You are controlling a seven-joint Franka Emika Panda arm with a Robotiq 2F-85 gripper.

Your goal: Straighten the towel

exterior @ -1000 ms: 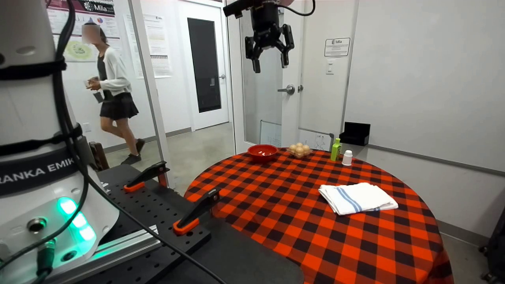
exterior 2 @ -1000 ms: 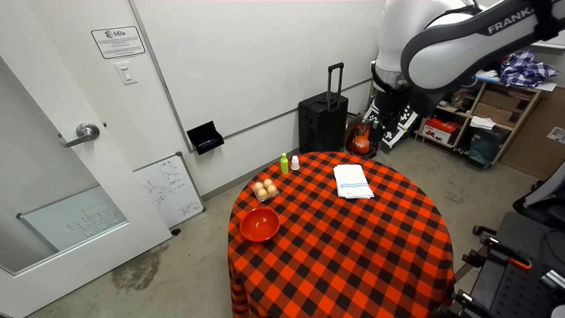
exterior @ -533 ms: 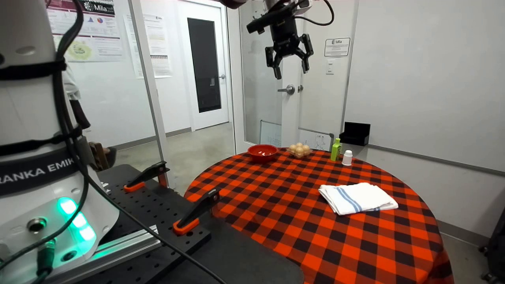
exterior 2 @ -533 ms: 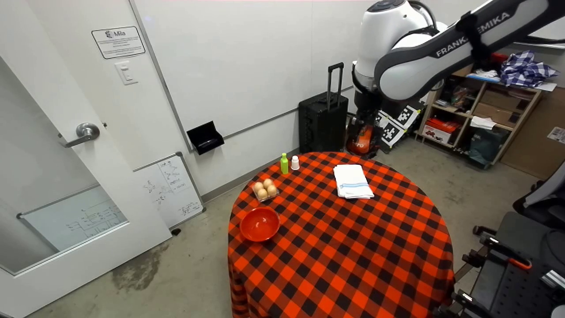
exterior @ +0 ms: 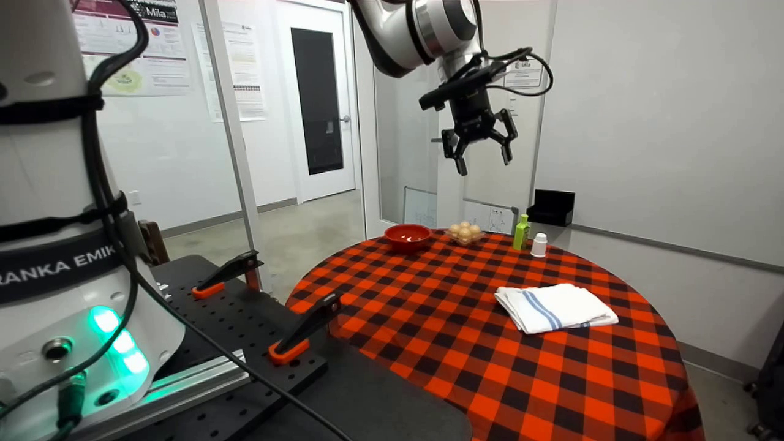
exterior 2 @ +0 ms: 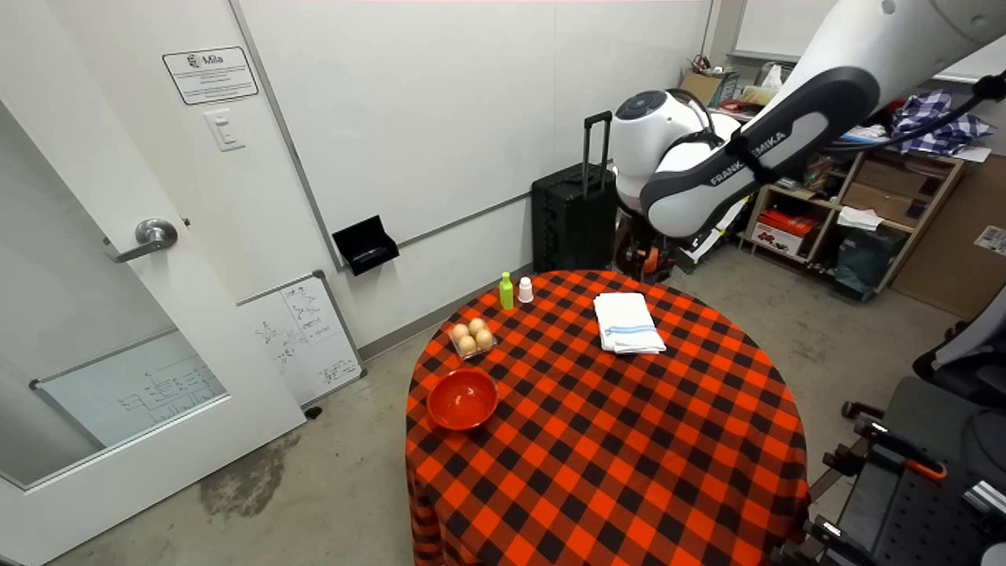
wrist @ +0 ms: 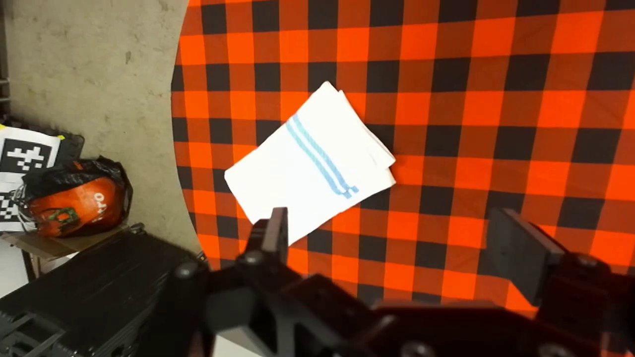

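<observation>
White towel point(exterior 2: 629, 323), folded, layers uneven, lies near the far edge of the surface point(exterior 2: 613, 440) in an exterior view; end effector point(exterior: 484, 163) hangs above, jaws apart, empty, presumably to admit a fold.

wrist view: the blurred gripper point(wrist: 389, 225) hides some of the towel point(wrist: 297, 173); both exterior views cut off the arm point(exterior: 422, 33)

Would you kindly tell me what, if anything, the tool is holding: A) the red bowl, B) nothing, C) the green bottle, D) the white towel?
B: in an exterior view the tool hangs open with nothing in its grasp, while the towel lies on the checked tablecloth.
</observation>
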